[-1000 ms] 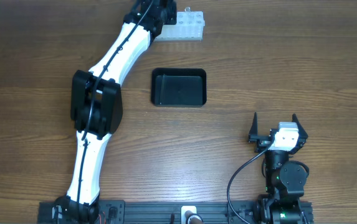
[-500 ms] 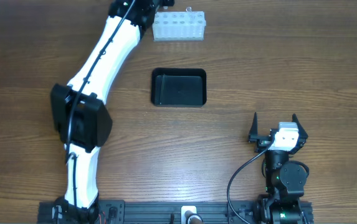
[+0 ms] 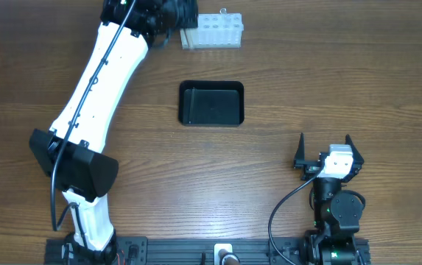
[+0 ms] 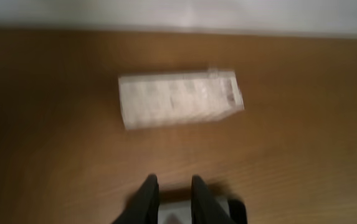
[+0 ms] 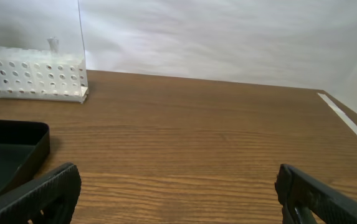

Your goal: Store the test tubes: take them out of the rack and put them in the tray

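One rack [image 3: 212, 32]; one test tube [image 3: 224, 11] standing in it; one tray [image 3: 218, 107] with another test tube in it.

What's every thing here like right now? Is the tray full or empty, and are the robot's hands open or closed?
rack, standing upright
test tube, standing in the rack at one end
tray, a clear test tube lying along its left side
right gripper, open wide, holding nothing
left gripper, near the rack, not touching it

The left arm's black gripper [image 3: 168, 16] has swung leftward off the white plastic test-tube rack [image 3: 212, 32]. Its elbow [image 3: 74, 158] has dropped lower-left.
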Robot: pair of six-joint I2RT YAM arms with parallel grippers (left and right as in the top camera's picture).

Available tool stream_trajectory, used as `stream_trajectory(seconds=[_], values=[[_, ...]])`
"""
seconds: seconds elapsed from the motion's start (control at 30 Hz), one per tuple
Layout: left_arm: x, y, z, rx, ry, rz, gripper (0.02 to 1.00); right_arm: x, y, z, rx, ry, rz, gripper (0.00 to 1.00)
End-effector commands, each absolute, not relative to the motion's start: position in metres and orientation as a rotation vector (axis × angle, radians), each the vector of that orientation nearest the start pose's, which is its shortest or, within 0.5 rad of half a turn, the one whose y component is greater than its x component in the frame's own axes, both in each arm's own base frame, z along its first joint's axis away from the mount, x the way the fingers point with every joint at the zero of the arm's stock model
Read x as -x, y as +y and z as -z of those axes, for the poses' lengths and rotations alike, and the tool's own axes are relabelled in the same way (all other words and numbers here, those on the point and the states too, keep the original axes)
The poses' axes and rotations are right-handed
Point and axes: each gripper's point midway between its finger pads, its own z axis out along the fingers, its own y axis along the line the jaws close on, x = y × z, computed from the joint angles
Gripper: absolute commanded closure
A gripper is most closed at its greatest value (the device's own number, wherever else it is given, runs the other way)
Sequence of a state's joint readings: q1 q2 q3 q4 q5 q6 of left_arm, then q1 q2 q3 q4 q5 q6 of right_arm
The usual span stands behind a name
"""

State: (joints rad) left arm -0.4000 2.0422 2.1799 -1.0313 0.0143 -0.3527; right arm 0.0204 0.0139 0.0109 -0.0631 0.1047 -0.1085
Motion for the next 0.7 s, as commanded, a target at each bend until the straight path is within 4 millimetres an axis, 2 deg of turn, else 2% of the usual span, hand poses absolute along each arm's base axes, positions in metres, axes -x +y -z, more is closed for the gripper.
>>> stream_trajectory(seconds=[0.03, 0.17, 0.3, 0.7], values=[[-0.447, -0.229, -0.240, -0.098, 2.635, 0.445, 0.980, -0.246, -0.011, -0.159, 0.035, 1.638, 0.146, 0.009], [-0.425, -0.230, -0.214, -0.113, 2.767, 0.397, 0.980, -0.246, -0.011, -0.159, 0.035, 1.639, 0.146, 0.009], [-0.417, -0.232, -0.196, -0.125, 2.837, 0.366, 0.978, -0.246, -0.011, -0.159, 0.035, 1.638, 0.146, 0.007], [-0.424, -0.234, -0.132, -0.118, 2.969, 0.278, 0.980, -0.246, -0.011, -0.159, 0.035, 1.639, 0.146, 0.007]])
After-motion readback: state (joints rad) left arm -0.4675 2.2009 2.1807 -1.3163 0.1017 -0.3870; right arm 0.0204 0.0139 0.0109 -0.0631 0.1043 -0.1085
